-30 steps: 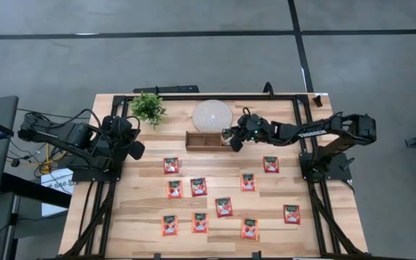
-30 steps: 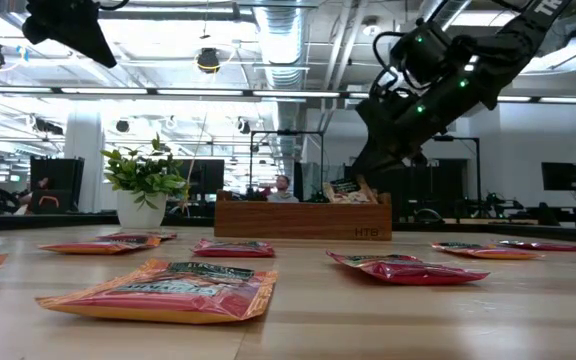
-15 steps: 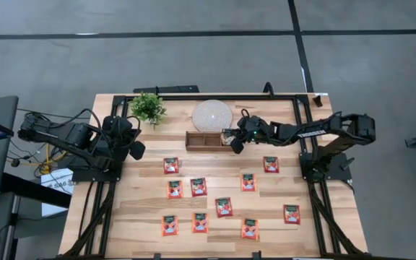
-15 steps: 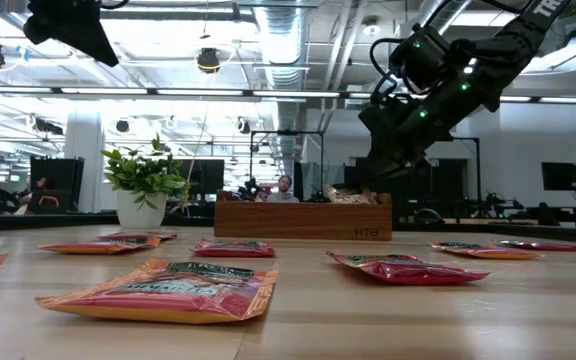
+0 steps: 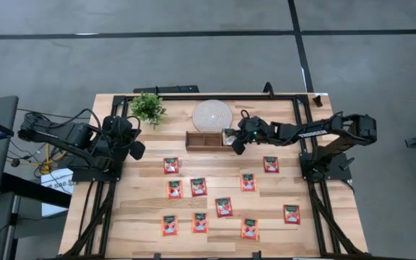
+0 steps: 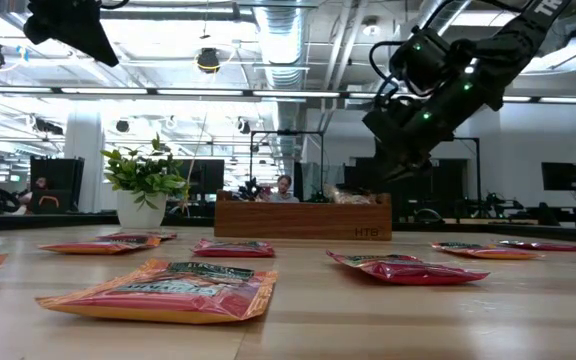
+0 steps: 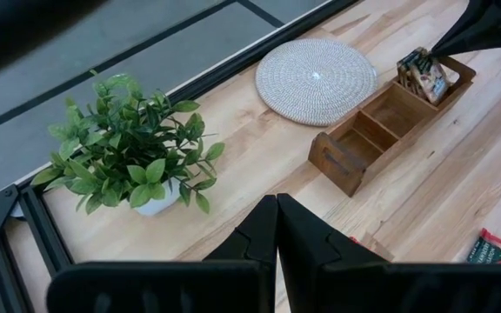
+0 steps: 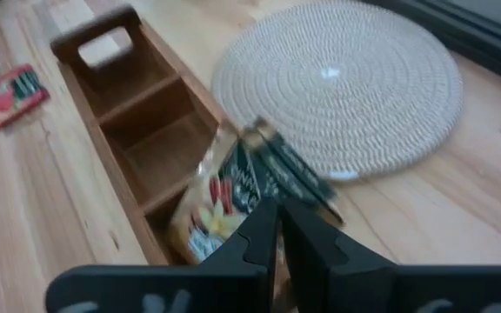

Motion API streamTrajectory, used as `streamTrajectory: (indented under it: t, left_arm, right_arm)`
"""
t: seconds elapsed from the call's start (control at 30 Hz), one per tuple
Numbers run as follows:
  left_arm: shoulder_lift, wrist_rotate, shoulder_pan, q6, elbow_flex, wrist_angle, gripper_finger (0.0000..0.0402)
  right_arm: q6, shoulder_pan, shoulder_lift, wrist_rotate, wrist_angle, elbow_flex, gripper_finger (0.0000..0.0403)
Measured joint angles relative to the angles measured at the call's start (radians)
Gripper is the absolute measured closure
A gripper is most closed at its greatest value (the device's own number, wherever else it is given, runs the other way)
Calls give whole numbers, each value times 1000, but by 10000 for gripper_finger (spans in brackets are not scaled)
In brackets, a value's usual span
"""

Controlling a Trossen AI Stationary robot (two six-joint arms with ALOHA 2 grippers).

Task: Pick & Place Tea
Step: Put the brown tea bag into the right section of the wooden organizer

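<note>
Several red-orange tea sachets (image 5: 224, 207) lie flat on the wooden table (image 5: 136, 209). A few more sachets (image 8: 233, 196) stand on edge in the right end compartment of the brown three-part tray (image 5: 204, 139). My right gripper (image 8: 278, 209) is shut and slants down over those sachets (image 7: 422, 71), its tips just above the tray's right end (image 6: 368, 215). My left gripper (image 7: 277, 228) is shut and holds nothing. It hangs high over the table's left side, near the plant (image 5: 148, 107). My right gripper's shut fingertips (image 8: 263, 217) stand right over the tops of the sachets in the tray's end compartment. The fingers themselves cover that spot, so I cannot tell whether they touch the sachets.
A round white woven disc (image 5: 212, 115) lies just behind the tray. The potted plant (image 6: 143, 180) stands at the far left. The tray's middle and left compartments (image 7: 381, 117) hold nothing. Bare wood lies between tray and sachets (image 5: 215, 160).
In the low view, the sachet tops that stuck up above the tray's wall under my right gripper have sunk almost out of sight into the compartment. My right gripper has moved slightly downward, staying over the tray's right end.
</note>
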Motion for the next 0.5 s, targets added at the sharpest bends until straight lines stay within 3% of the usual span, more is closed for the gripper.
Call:
streamTrajectory:
  t: [0.4, 0.5]
  left_arm:
    - [0, -1, 0, 25, 0, 0, 402]
    - [0, -1, 0, 25, 0, 1, 402]
  right_arm:
    - [-26, 0, -100, -1, -110, 0, 392]
    - [-27, 0, -101, -53, -108, 0, 392]
